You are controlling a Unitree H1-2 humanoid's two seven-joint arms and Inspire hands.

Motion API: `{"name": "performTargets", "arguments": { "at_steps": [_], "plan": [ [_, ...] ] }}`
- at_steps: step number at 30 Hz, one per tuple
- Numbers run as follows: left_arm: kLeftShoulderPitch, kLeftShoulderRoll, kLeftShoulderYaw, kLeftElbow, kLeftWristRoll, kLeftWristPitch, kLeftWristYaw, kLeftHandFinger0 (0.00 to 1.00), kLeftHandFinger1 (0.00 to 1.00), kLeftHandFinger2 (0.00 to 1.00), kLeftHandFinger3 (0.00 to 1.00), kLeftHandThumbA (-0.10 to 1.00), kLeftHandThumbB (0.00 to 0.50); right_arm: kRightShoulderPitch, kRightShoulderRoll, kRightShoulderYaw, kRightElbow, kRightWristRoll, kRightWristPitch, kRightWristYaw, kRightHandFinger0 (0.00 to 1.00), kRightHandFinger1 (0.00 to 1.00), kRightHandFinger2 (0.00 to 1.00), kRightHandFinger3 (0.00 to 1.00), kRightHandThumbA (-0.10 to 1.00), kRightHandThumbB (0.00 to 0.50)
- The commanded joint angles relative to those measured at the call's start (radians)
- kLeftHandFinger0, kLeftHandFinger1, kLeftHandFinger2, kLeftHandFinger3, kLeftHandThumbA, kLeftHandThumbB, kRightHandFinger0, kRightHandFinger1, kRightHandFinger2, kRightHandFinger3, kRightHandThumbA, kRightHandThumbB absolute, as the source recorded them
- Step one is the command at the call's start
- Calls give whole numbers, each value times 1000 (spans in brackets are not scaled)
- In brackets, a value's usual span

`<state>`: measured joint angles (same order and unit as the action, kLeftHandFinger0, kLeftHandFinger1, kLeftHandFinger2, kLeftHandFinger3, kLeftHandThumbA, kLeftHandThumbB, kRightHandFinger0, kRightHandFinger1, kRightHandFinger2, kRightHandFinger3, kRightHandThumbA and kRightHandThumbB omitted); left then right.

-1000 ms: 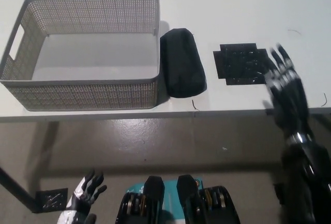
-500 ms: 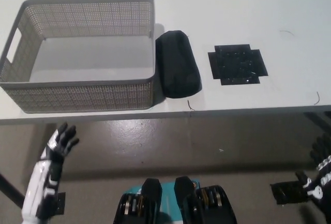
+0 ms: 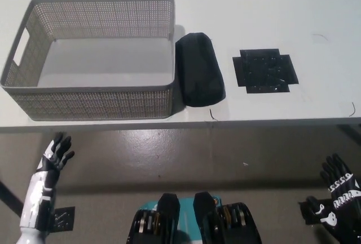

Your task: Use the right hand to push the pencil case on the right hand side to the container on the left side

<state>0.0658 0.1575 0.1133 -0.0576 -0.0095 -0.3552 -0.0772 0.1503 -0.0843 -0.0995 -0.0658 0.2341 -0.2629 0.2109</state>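
Note:
A black pencil case (image 3: 199, 76) lies on the white table (image 3: 254, 7), its left side touching the right wall of the grey mesh container (image 3: 90, 94). The container holds nothing I can see. My black right hand (image 3: 338, 185) hangs below the table's front edge at the lower right, fingers spread, far from the case. At the lower left, my white left hand (image 3: 53, 156) is also below the table edge, fingers apart and holding nothing.
A black cross-shaped mark (image 3: 265, 70) sits on the table right of the pencil case. The table's front edge (image 3: 254, 123) runs across the middle of the view, with grey floor (image 3: 186, 154) below it.
My right hand has dropped from beside the black mark to below the table edge. The left hand moved forward at the lower left. The pencil case stays against the container.

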Motion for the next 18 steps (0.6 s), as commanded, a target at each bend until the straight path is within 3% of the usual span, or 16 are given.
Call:
{"name": "performTargets", "arguments": {
  "at_steps": [1,7,18],
  "plan": [
    [1,-5,-9,12,1,-31,7,1000,1000,1000,1000,957,261,-21,-13,14,15,-12,-63,14,1000,1000,1000,1000,1000,321],
    [-1,-19,-18,36,-1,-59,6,1000,1000,1000,1000,927,267,-30,-7,29,33,-35,-75,7,1000,1000,1000,1000,1000,275],
    [1,-40,-26,23,5,-53,11,1000,1000,1000,1000,939,291,-31,-1,41,25,-59,-68,-4,1000,1000,1000,1000,1000,287]
  ]
}}
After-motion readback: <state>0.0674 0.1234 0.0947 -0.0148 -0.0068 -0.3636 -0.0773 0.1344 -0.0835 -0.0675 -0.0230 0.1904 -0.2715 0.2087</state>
